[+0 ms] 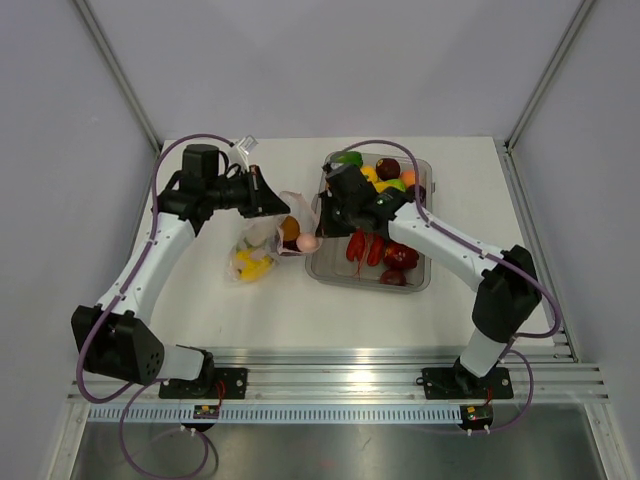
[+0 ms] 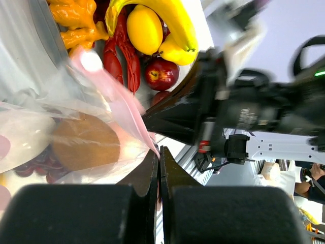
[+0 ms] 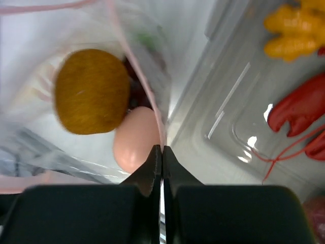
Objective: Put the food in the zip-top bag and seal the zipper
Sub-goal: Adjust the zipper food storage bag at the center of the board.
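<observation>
The clear zip-top bag (image 1: pixel 262 238) lies left of the tray, its mouth toward the tray. Inside it are a brown kiwi (image 3: pixel 91 91), a pink egg (image 3: pixel 134 140) and yellow food (image 1: pixel 250 265). The pink zipper (image 3: pixel 158 114) runs along the mouth edge. My left gripper (image 1: pixel 283 208) is shut on that strip at the far side of the mouth; in the left wrist view the strip (image 2: pixel 133 113) runs down into the closed left gripper (image 2: pixel 160 151). My right gripper (image 3: pixel 162 148) is shut on the zipper at the near side, right beside the tray wall.
The grey translucent tray (image 1: pixel 420 280) stands right of the bag and holds more food: a red lobster (image 3: pixel 297 109), orange ginger (image 3: pixel 297 28), a banana (image 2: pixel 175 25), a lemon (image 2: pixel 144 29), a red apple (image 2: pixel 161 73). The two grippers are close together over the bag's mouth.
</observation>
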Robot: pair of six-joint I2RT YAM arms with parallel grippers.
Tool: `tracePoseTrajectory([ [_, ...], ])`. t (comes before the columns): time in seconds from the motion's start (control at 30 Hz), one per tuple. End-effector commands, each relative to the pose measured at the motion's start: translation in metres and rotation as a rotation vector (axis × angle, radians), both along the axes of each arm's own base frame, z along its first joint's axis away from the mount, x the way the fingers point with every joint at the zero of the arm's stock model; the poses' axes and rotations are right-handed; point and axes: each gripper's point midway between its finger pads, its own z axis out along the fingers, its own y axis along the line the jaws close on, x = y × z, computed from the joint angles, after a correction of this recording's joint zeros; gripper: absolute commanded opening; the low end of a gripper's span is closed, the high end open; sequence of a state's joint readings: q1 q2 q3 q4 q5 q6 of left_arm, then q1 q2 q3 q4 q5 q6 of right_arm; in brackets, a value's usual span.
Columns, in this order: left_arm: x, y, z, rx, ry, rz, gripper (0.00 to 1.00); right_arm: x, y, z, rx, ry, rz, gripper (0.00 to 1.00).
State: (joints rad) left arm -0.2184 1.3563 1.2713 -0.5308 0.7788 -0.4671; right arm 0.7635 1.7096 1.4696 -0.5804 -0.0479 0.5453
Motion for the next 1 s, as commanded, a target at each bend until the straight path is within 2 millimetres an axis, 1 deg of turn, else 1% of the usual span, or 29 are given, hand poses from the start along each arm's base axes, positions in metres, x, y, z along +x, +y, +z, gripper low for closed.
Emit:
tracePoseTrajectory([
  [0.0,0.003,0.004,0.049,-0.032,-0.154,-0.013,0.00,0.026,0.021,0.103,0.128,-0.235,0.084,0.00],
  [0.03,0.007,0.012,0.049,-0.018,-0.153,0.006,0.00,0.028,0.025,0.111,0.139,-0.247,0.092,0.00],
  [0.07,0.012,0.016,0.060,-0.016,-0.177,0.019,0.00,0.029,0.028,0.121,0.159,-0.259,0.096,0.00],
  [0.1,0.014,0.021,0.063,-0.018,-0.181,0.027,0.00,0.030,0.033,0.142,0.203,-0.286,0.103,0.00],
  [0.13,0.017,0.029,0.067,-0.016,-0.186,0.049,0.00,0.033,0.037,0.146,0.217,-0.290,0.103,0.00],
  [0.17,0.018,0.033,0.074,-0.017,-0.205,0.057,0.00,0.035,0.041,0.153,0.240,-0.302,0.103,0.00],
  [0.2,0.018,0.036,0.076,-0.014,-0.211,0.067,0.00,0.038,0.044,0.164,0.263,-0.319,0.098,0.00],
  [0.27,0.016,0.039,0.075,0.003,-0.215,0.073,0.00,0.045,0.052,0.158,0.257,-0.312,0.100,0.00],
  [0.3,0.015,0.039,0.072,0.001,-0.207,0.076,0.00,0.049,0.056,0.165,0.271,-0.325,0.108,0.00],
  [0.33,0.014,0.037,0.071,-0.012,-0.200,0.071,0.00,0.057,0.064,0.146,0.248,-0.296,0.117,0.00],
  [0.37,0.013,0.036,0.068,-0.021,-0.189,0.067,0.00,0.058,0.066,0.136,0.227,-0.262,0.123,0.00],
  [0.4,0.012,0.035,0.057,-0.024,-0.160,0.066,0.00,0.059,0.072,0.145,0.244,-0.263,0.141,0.00],
  [0.43,0.012,0.034,0.054,-0.030,-0.151,0.068,0.00,0.062,0.078,0.131,0.230,-0.235,0.151,0.00],
  [0.47,0.011,0.033,0.051,-0.034,-0.143,0.066,0.00,0.062,0.081,0.132,0.245,-0.230,0.155,0.00],
  [0.5,0.010,0.032,0.047,-0.031,-0.136,0.065,0.00,0.060,0.083,0.128,0.252,-0.222,0.163,0.00],
  [0.53,0.009,0.032,0.045,-0.030,-0.136,0.066,0.00,0.062,0.083,0.129,0.259,-0.232,0.161,0.00],
  [0.63,0.006,0.029,0.048,-0.049,-0.145,0.057,0.00,0.063,0.080,0.130,0.246,-0.242,0.159,0.00],
  [0.7,0.003,0.022,0.050,-0.071,-0.143,0.041,0.00,0.064,0.075,0.126,0.231,-0.232,0.146,0.00],
  [0.73,0.002,0.014,0.050,-0.077,-0.143,0.023,0.00,0.064,0.070,0.131,0.236,-0.241,0.135,0.00],
  [0.77,0.003,0.012,0.048,-0.073,-0.139,0.030,0.00,0.065,0.064,0.124,0.226,-0.220,0.104,0.00],
  [0.8,0.003,0.010,0.047,-0.077,-0.136,0.030,0.00,0.068,0.058,0.122,0.214,-0.223,0.072,0.00],
  [0.83,0.005,0.006,0.053,-0.100,-0.146,0.031,0.00,0.068,0.052,0.131,0.226,-0.241,0.055,0.00],
  [0.87,0.007,0.005,0.050,-0.111,-0.134,0.035,0.00,0.067,0.046,0.120,0.214,-0.218,0.032,0.00],
  [0.9,0.008,0.002,0.051,-0.123,-0.136,0.034,0.00,0.067,0.041,0.120,0.216,-0.223,0.024,0.00],
  [0.93,0.007,-0.004,0.056,-0.137,-0.146,0.023,0.00,0.062,0.035,0.132,0.237,-0.243,0.021,0.00],
  [0.97,0.010,-0.007,0.058,-0.135,-0.148,0.025,0.00,0.062,0.034,0.135,0.252,-0.257,0.018,0.00],
])
